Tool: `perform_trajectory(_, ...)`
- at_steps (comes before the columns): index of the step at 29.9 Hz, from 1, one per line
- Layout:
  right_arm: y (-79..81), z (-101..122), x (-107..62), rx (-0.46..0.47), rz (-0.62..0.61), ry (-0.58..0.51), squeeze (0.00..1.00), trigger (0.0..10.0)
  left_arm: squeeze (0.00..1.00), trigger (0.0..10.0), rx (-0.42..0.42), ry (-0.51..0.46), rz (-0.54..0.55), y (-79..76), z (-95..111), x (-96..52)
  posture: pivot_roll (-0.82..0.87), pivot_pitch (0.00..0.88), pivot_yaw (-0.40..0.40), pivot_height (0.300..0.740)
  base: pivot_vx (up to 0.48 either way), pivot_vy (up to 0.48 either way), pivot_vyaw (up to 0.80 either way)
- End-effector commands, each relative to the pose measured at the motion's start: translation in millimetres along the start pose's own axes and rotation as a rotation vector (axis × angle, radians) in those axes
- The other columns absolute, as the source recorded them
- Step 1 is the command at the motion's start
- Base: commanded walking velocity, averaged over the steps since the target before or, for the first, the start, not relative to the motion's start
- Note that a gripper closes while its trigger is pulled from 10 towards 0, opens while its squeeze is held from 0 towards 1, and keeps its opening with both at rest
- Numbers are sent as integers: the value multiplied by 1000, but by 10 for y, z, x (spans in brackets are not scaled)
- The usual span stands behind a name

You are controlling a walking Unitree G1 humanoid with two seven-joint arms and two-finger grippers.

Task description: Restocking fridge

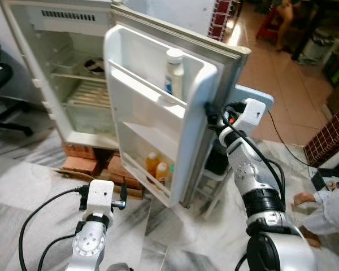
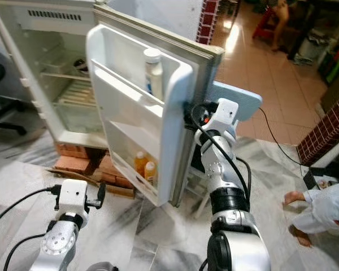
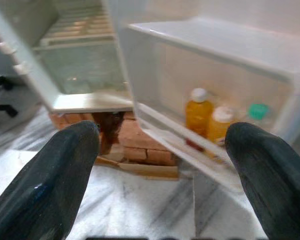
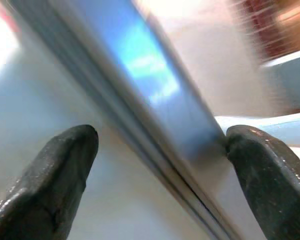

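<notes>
Right hand [image 4: 160, 165], fingers spread wide astride the fridge door [image 1: 158, 113] edge, is swinging it; left hand [image 3: 162, 170] hangs wide, empty; next, shut the door.

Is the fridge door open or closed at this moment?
Open. The fridge door is swung out, showing its inner shelves with bottles. The right gripper is at its outer edge, fingers apart.

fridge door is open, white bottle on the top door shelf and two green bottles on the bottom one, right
Not quite: the two bottles on the bottom door shelf are orange, as the left wrist view shows. The fridge door is open, with the white bottle on top.
</notes>
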State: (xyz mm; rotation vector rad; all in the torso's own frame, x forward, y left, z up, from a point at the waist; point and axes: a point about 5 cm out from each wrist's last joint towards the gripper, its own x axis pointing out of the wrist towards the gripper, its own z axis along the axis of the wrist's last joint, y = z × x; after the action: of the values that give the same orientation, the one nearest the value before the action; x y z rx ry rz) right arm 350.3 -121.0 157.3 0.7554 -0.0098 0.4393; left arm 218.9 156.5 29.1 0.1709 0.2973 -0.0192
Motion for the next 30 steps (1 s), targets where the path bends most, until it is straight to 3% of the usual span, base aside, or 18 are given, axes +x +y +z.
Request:
perform_trajectory(1, 770, 171, 64, 60, 512, -10, 0, 10000, 0, 10000, 6, 9, -16, -15, -2, 15, 123, 0, -77, 740, 0, 0, 0)
perform_trajectory(2, 870, 176, -13, 61, 616, 12, 0, 10000, 0, 10000, 6, 9, -16, -14, -3, 16, 123, 0, -77, 740, 0, 0, 0)
perform_trajectory(4, 1003, 138, -337, 114, 848, 146, 0, 10000, 0, 10000, 6, 15, -18, -14, -23, 2, 122, 0, -79, 740, 0, 0, 0)
perform_trajectory(14, 543, -120, -801, 33, 793, 433, 0, 10000, 0, 10000, -7, 30, 26, 87, -124, -178, 134, 0, -88, 740, 0, 0, 0)
perform_trajectory(16, 499, -172, -816, 5, 769, 469, 0, 10000, 0, 10000, -7, 32, 24, 89, -128, -178, 135, 0, -88, 740, 0, 0, 0)
perform_trajectory(20, 366, -298, -720, -107, 644, 476, 0, 10000, 0, 10000, 0, 22, 20, 84, -117, -172, 138, 0, -87, 740, 0, 0, 0)
perform_trajectory(23, 189, -293, -518, -252, 402, 359, 0, 10000, 0, 10000, 10, 13, 86, 152, -89, -130, 142, 0, -89, 740, 0, 0, 0)
perform_trajectory(24, 93, -250, -434, -337, 262, 292, 0, 10000, 0, 10000, 8, 1, 113, 191, -57, -102, 142, 0, -92, 740, 0, 480, 0)
perform_trajectory(25, 93, -250, -434, -337, 262, 292, 0, 10000, 0, 10000, 8, 1, 113, 191, -57, -102, 142, 0, -92, 740, 0, 480, 0)
perform_trajectory(27, -38, -130, -381, -382, 73, 176, 0, 10000, 0, 10000, 8, -30, 126, 240, 31, -53, 141, 0, -94, 740, 0, 480, 0)
perform_trajectory(30, -154, -101, -407, -458, -53, 132, 0, 10000, 0, 10000, 39, -70, 113, 239, 131, -20, 132, 0, -89, 740, 0, 480, 0)
